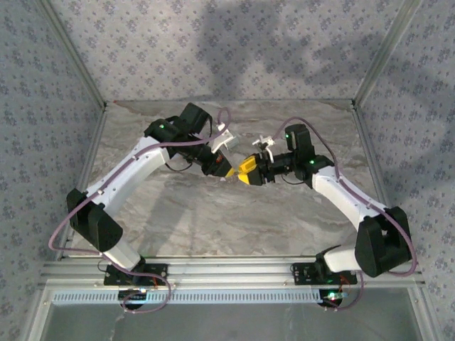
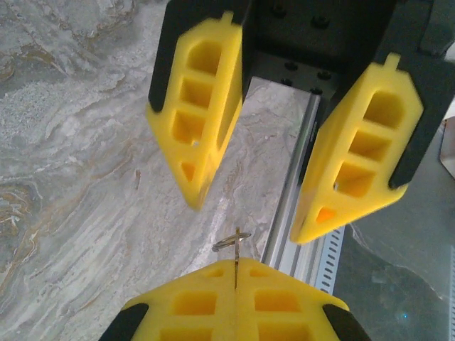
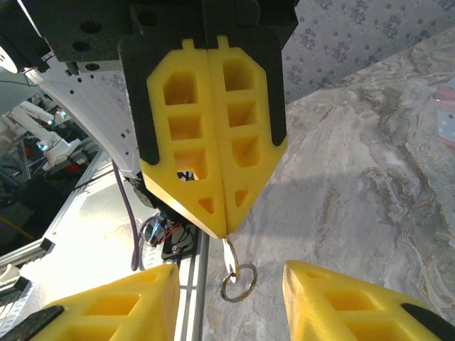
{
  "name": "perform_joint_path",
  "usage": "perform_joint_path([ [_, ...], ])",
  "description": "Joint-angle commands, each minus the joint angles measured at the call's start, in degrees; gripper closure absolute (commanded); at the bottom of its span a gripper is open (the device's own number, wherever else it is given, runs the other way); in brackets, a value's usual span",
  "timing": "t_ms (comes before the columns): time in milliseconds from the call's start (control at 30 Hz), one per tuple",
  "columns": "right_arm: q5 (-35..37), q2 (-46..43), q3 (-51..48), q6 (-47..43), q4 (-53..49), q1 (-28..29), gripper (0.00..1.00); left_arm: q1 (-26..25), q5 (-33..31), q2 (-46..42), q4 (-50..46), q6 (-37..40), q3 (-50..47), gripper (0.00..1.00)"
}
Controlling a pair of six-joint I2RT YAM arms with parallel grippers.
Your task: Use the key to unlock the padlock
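Note:
My left gripper (image 2: pixel 235 264) is shut on a thin metal key (image 2: pixel 235 250). The key's end and its small split ring (image 2: pixel 231 241) stick out past the yellow fingertips. In the right wrist view the key (image 3: pixel 229 250) and ring (image 3: pixel 237 282) hang from the left gripper's closed fingers (image 3: pixel 213 135). My right gripper (image 3: pixel 231 271) is open, one fingertip on each side of the ring and not touching it. In the top view the left gripper (image 1: pixel 226 172) and right gripper (image 1: pixel 245 170) meet tip to tip above the middle of the table. The padlock is out of view.
The marble-patterned table (image 1: pixel 213 220) lies below both arms. An aluminium rail (image 1: pixel 234 268) runs along its near edge by the arm bases. Patterned walls (image 1: pixel 213 50) close the back and sides. A pale pinkish object (image 3: pixel 448 99) shows at the right edge of the right wrist view.

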Motion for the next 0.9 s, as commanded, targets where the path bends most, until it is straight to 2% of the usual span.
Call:
perform_joint_path([
  [0, 0.40, 1.16, 2.31, -1.10, -1.00, 0.89, 0.59, -0.45, 0.02, 0.00, -1.79, 1.76, 1.78, 1.00],
  [367, 1.27, 3.08, 3.16, -0.87, -1.22, 2.04, 0.73, -0.45, 0.36, 0.08, -1.44, 1.91, 1.52, 1.00],
  [867, -1.59, 1.86, 2.57, -3.05, -3.39, 2.28, 0.72, -0.41, -1.29, 0.72, -0.56, 1.41, 1.26, 1.00],
])
